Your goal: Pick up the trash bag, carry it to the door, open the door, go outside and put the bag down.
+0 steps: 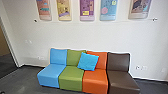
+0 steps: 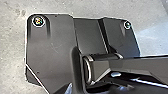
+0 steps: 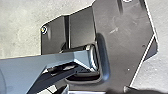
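Black robot plate (image 2: 52,50) below, each gripper's grip and the trash bag's whereabouts I cannot tell, and ahead a blue cushion (image 1: 88,61) leans across the green and orange middle of a four-colour sofa (image 1: 71,77), a doorway (image 1: 10,46) to its left.

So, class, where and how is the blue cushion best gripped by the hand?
Probably by its upper edge, from the front and above. The blue cushion sits tilted against the green backrest and orange backrest, which block the rear; its front looks free.

White wall (image 1: 75,33), grey floor (image 1: 15,83), seats (image 1: 71,76) — blue, green, orange, brown
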Controlling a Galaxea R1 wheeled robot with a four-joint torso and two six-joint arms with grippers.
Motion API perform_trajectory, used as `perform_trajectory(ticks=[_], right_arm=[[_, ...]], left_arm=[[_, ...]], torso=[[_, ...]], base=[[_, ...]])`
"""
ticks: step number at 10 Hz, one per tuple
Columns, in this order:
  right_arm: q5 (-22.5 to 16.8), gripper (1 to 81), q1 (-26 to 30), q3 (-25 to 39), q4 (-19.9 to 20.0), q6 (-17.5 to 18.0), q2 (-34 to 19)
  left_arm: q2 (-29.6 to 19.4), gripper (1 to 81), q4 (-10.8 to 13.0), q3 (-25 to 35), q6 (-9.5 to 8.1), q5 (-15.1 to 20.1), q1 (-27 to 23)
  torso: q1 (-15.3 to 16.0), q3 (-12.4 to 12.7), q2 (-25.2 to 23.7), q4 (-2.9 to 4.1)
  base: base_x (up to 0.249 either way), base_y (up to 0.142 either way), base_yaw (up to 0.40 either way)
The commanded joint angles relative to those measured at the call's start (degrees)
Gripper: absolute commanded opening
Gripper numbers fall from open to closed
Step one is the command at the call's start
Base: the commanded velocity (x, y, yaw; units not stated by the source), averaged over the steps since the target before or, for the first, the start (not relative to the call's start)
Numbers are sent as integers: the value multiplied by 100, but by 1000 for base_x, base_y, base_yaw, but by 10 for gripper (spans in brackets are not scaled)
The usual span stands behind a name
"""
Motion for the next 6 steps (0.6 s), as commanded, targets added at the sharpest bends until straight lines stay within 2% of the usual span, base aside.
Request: perform_trajectory(ticks=[1, 6], right_arm=[[-293, 811, 262, -45, -26, -20, -73], [-293, 811, 297, -89, -26, -29, -73]], left_arm=[[-41, 811, 57, 40, 23, 312, -265], [-50, 811, 30, 40, 14, 312, -265]], torso=[[5, 0, 0, 0], [5, 0, 0, 0]], base=[[133, 0, 0], [133, 0, 0]])
